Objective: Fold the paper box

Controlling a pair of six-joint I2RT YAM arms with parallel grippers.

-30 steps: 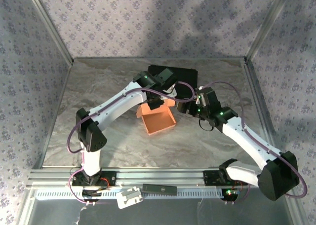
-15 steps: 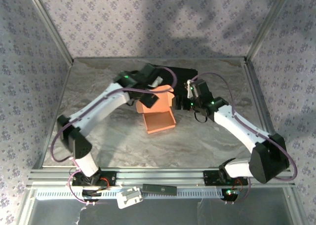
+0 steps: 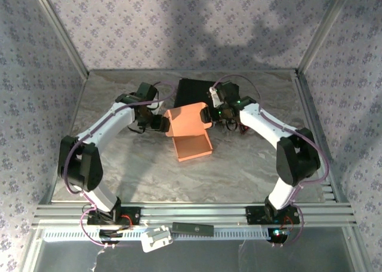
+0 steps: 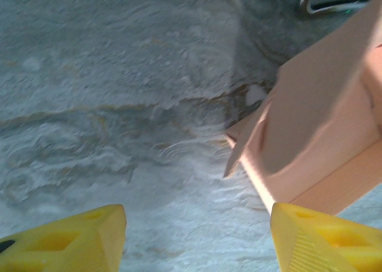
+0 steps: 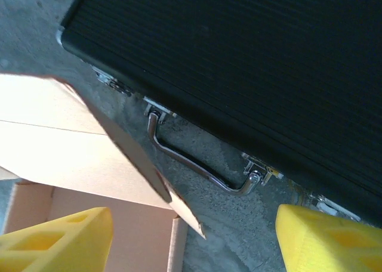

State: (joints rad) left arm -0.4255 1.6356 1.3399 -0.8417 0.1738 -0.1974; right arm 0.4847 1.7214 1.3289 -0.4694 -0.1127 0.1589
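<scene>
One paper box point(image 3: 192, 145), salmon-orange, sits mid-table just on the near side of the black case point(image 3: 192, 92). Its tray is open, mouth up. The tray's long axis runs roughly left-right, with the right end a touch farther back. One lid panel rises off the far long edge, toward the case. In the left wrist view the box point(image 4: 325, 129) is at the right, with a small side flap sticking out toward the table point(image 4: 119, 75). In the right wrist view the box point(image 5: 71, 144) is at lower left, lid panel over tray.

One case, ribbed lid point(image 5: 250, 51), one metal handle point(image 5: 197, 167) on the side facing the box.

Two grippers, one on each side of the box. The left gripper point(image 3: 156, 123) is just left of the lid. Its fingers point(image 4: 65, 239) are wide apart, with bare table between them and nothing held. The right gripper point(image 3: 219, 114) is just right of the lid, between box and case. Its fingers point(image 5: 328, 239) are wide apart, gripping nothing, and one finger is over the tray corner.
</scene>
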